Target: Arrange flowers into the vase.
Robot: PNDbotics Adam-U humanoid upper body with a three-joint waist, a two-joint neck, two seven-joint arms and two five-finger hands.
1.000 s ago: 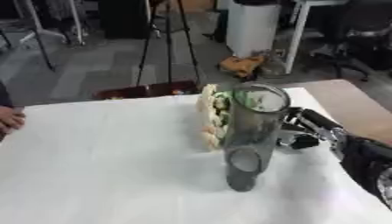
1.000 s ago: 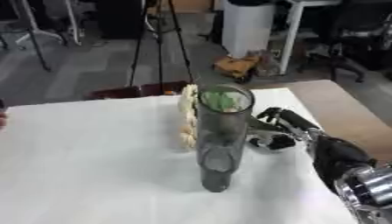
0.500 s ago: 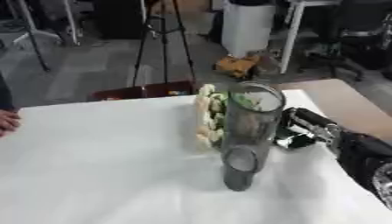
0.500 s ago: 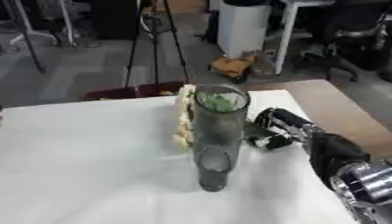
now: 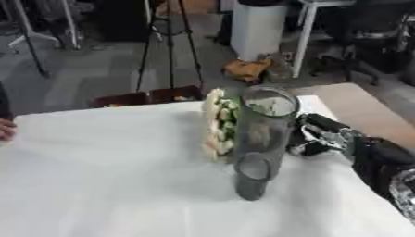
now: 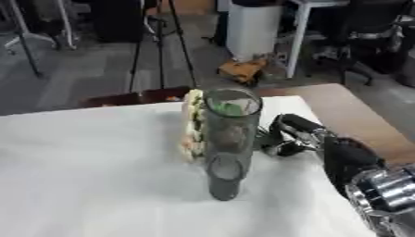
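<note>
Beside the vase, right hand fingers curl around green flower stems.

A white cloth covers the bench, leaving bare wood at its right edge. On the cloth a tall grey glass vase stands upright, with a bunch of pale flowers lying just behind it.

One vase, one flower bunch
</note>
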